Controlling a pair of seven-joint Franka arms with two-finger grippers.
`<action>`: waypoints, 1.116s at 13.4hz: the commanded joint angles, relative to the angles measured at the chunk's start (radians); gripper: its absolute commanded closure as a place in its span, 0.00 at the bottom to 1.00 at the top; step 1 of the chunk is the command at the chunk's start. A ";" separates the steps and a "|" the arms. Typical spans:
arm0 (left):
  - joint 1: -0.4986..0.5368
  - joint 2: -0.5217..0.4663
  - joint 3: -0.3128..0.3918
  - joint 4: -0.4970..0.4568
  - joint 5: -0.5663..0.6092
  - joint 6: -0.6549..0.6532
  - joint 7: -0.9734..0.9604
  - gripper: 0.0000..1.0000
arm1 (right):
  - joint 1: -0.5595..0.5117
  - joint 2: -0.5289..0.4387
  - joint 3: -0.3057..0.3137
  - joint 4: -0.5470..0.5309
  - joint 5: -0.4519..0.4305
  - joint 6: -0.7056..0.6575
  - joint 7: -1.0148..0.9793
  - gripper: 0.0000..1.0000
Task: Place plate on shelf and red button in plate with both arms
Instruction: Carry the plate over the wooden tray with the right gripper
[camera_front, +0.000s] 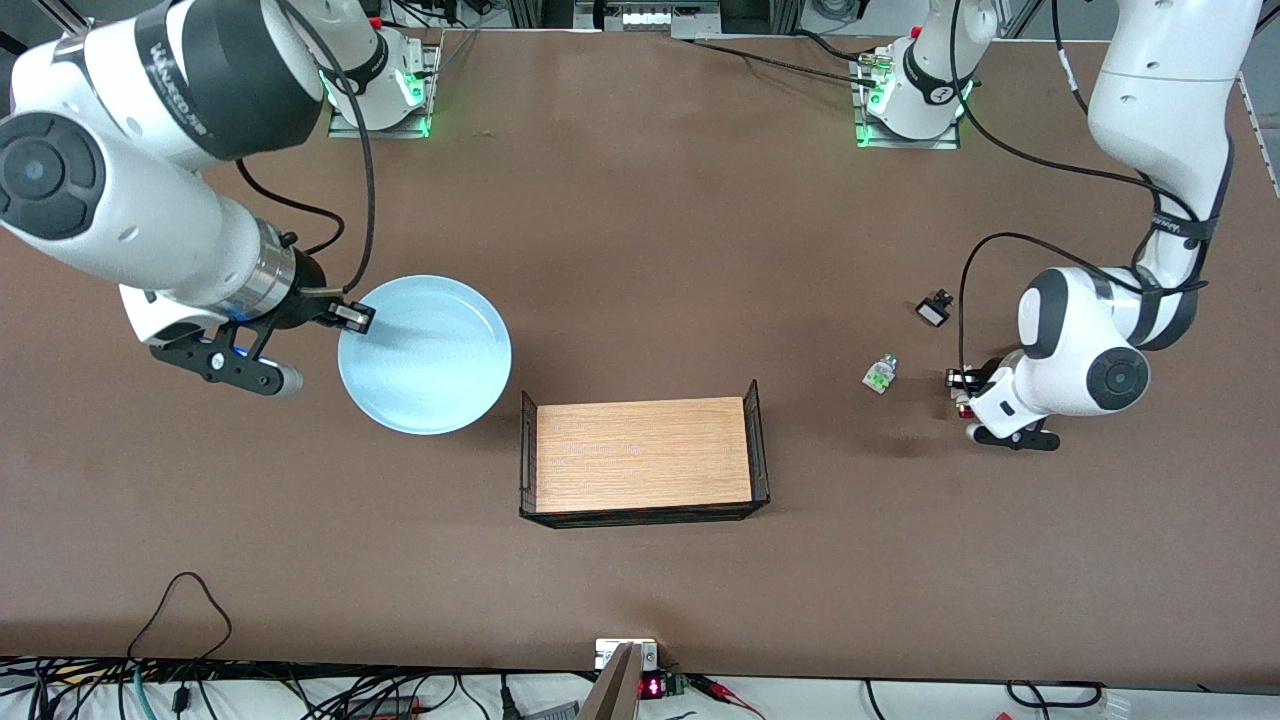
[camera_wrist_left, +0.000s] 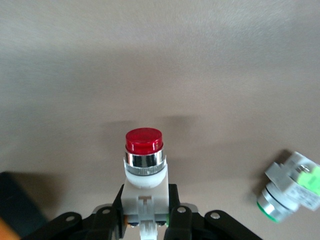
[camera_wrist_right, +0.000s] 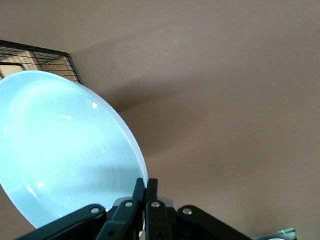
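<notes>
From the front you see a brown table (camera_front: 640, 200) with a wooden tray (camera_front: 643, 455). Your right gripper (camera_front: 352, 317) pinches the plate (camera_front: 425, 355) by its rim. Left wrist view: the left gripper (camera_wrist_left: 146, 212) clamps the red button (camera_wrist_left: 144, 160), cap pointing away from the fingers, above the table, green button (camera_wrist_left: 290, 187) nearby. Right wrist view: the plate's rim sits tilted between closed fingers (camera_wrist_right: 137, 197).

The plate (camera_front: 425, 355) lies toward the right arm's end of the table (camera_front: 640, 200), beside the tray (camera_front: 643, 456), which sits mid-table nearer the front edge. The green-capped button (camera_front: 880, 373) and, farther back, a small clip-like part (camera_front: 934, 308), perhaps a switch, lie toward the left arm's end.
</notes>
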 joint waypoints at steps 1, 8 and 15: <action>0.001 -0.058 0.001 0.051 0.024 -0.111 -0.004 0.90 | 0.046 -0.003 -0.006 0.049 0.015 -0.002 0.073 1.00; 0.000 -0.104 0.000 0.298 0.024 -0.392 -0.015 0.90 | 0.175 0.032 -0.005 0.050 0.017 0.178 0.254 1.00; -0.002 -0.113 -0.014 0.544 0.024 -0.664 -0.036 0.90 | 0.263 0.121 -0.005 0.046 0.015 0.311 0.379 1.00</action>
